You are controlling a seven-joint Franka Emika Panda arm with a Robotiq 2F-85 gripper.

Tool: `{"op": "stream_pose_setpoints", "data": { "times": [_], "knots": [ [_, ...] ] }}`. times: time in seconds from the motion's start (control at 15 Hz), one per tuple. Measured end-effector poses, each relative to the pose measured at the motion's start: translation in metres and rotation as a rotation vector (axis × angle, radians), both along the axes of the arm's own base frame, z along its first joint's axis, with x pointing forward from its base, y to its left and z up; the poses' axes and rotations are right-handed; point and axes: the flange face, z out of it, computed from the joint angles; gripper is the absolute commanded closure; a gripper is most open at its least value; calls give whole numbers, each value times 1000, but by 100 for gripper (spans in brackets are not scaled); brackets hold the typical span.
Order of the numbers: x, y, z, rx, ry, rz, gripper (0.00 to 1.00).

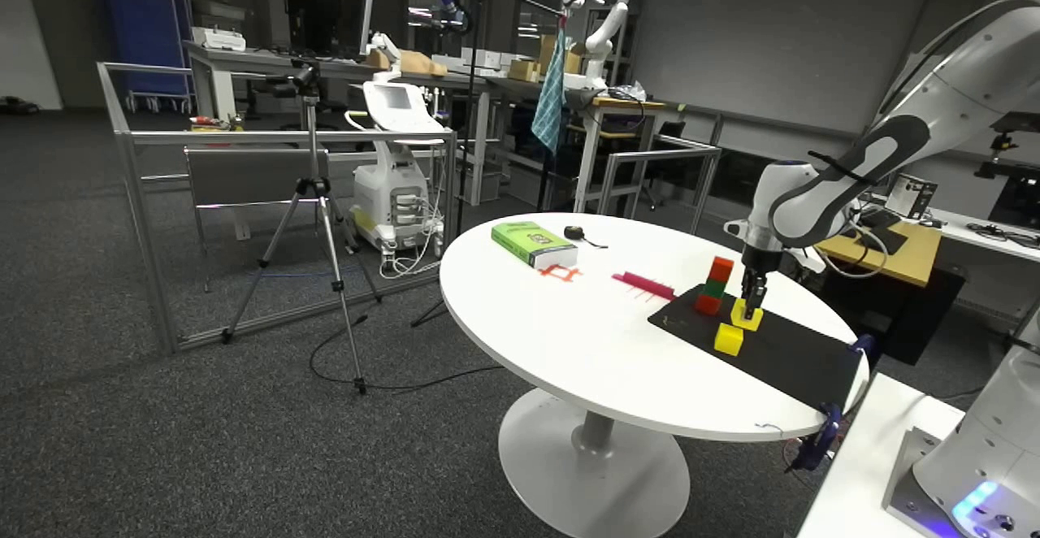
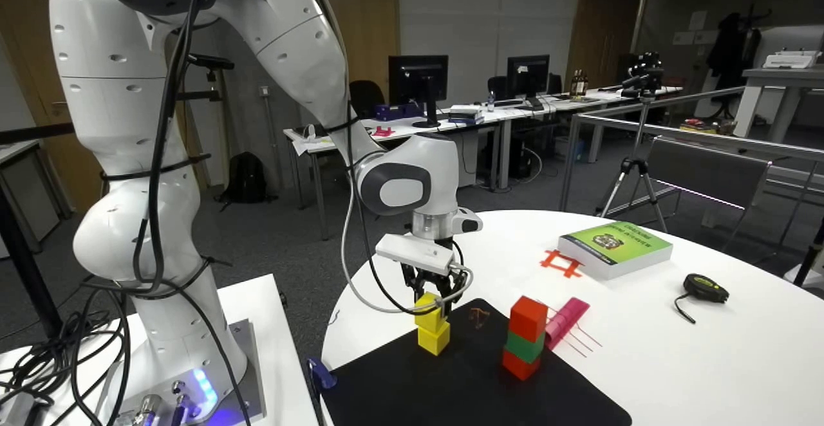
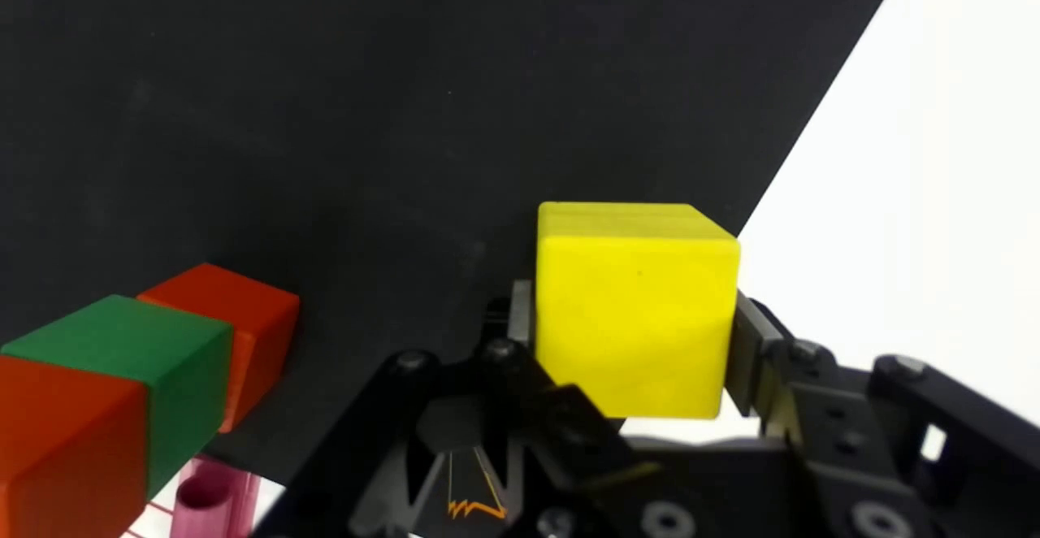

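My gripper [image 1: 751,310] is shut on a yellow cube [image 3: 638,286], with one finger pad on each side of it. The held cube also shows in both exterior views [image 1: 745,323] [image 2: 430,320]. A second yellow cube [image 1: 729,340] stands on the black mat [image 1: 800,359] under it, slightly offset in both exterior views [image 2: 434,339]; whether the two touch I cannot tell. In the wrist view the second cube is hidden or nearly so. Beside them stands a tower: red cube [image 2: 528,318] on top, green cube [image 2: 524,347] in the middle, red cube [image 2: 520,366] at the bottom.
The mat lies on a round white table [image 1: 520,327]. A pink piece [image 2: 566,321] lies just beyond the tower. Farther off are a red lattice piece [image 2: 561,263], a thick green book [image 2: 611,246] and a tape measure [image 2: 705,288]. A blue clamp [image 2: 320,373] grips the table edge.
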Motion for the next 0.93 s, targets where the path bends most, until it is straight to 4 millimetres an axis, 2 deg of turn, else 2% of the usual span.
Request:
{"op": "stream_pose_setpoints", "data": {
  "times": [0.93],
  "knots": [
    [3,4,-10,-9,-11,-98,69]
  ]
}}
